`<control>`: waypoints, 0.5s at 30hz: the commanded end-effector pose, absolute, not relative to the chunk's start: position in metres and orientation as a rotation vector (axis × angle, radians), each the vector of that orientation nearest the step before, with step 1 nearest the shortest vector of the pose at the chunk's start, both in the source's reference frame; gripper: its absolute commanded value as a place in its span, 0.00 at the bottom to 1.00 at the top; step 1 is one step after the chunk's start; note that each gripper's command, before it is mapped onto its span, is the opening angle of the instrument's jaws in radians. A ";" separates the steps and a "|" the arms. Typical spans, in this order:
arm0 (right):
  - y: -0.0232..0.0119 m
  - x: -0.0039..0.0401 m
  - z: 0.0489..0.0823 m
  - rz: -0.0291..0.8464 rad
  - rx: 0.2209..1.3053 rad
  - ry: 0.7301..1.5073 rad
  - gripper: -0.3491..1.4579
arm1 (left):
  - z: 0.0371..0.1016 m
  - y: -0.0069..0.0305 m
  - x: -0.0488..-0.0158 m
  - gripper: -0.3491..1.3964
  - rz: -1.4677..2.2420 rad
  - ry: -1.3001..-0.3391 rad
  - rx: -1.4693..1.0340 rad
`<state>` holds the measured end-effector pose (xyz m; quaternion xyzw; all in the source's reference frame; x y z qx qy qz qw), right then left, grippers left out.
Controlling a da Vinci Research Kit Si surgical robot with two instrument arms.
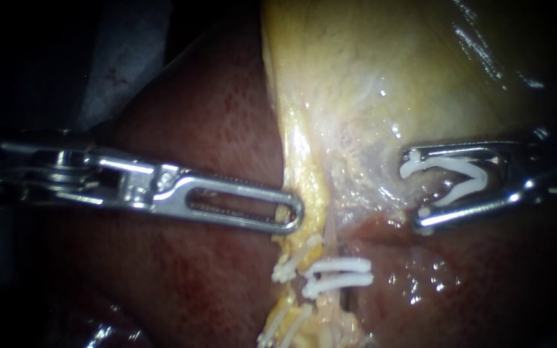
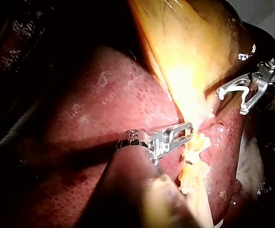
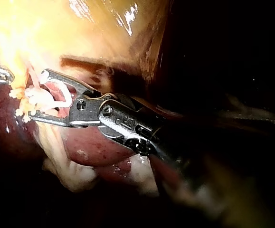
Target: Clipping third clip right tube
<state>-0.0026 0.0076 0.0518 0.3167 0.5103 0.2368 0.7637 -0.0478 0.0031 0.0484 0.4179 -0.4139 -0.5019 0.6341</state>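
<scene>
1. The left instrument point(image 1: 291, 216) reaches across the liver point(image 1: 188, 122). Its jaws look pressed together on the yellow band of tissue point(image 1: 299, 164) at the lower edge of the gallbladder point(image 1: 388, 71). They are seen flat-on, so that grip is a likely reading rather than a sure one.
2. The hold probably draws the band taut and aside, so the tubes beside it stand clear.
3. The right tube point(image 1: 331, 235) is the thin pale strand running from the gallbladder's lower edge down over the liver, just beside the band. Two white clips point(image 1: 340, 270) already cross it, lying close together. A bare stretch shows between them and the gallbladder.
4. The right instrument point(image 1: 415, 191) has its jaws spread wide around an open white clip point(image 1: 478, 174), one leg lying along each jaw and the mouth facing the tube. It sits near the gallbladder's lower edge, apart from the tube and not yet around it.
5. There is no true container here. The only holder is that pair of jaws, and it carries the single clip.
6. Other clips point(image 1: 288, 265) sit on the neighbouring strand, so the third clip will probably go on the bare stretch.
</scene>
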 end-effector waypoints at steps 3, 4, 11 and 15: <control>0.0073 -0.0025 0.0519 0.515 0.687 1.110 0.50 | 0.0483 0.0031 -0.0476 0.00 -1.147 -0.946 0.957; 0.0072 -0.0024 0.0520 0.514 0.685 1.110 0.50 | 0.0482 0.0032 -0.0474 0.00 -1.146 -0.946 0.958; 0.0057 -0.0016 0.0528 0.513 0.692 1.109 0.49 | 0.0472 0.0036 -0.0453 0.00 -1.136 -0.948 0.966; 0.0046 -0.0009 0.0535 0.533 0.716 1.102 0.48 | 0.0460 0.0043 -0.0434 0.00 -1.147 -0.951 0.960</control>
